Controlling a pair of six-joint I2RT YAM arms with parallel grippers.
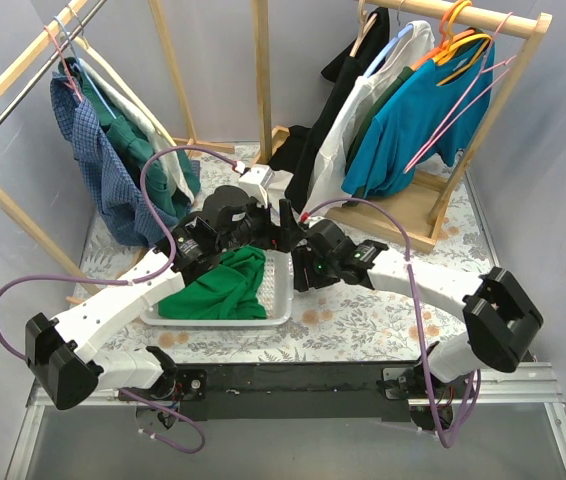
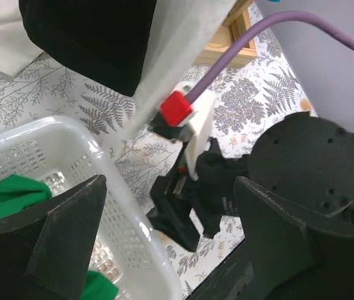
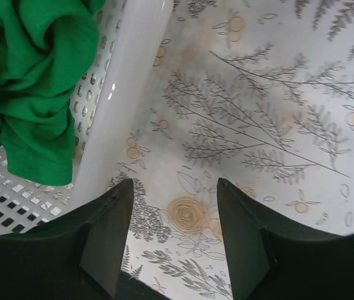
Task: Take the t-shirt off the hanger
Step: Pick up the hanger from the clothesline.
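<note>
green t-shirt [image 1: 218, 290] heaped in white basket [image 3: 127, 75], no hanger showing, so it looks freed | left jaws: spread, empty, shirt low-left of them | right jaws: parted, empty over table [image 3: 258, 125], basket rim just left

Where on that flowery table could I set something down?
Bare cloth lies just right of the white basket, beneath the open right gripper. Crowded: the middle, where the left gripper meets it, and the back, filled by clothes racks.
</note>
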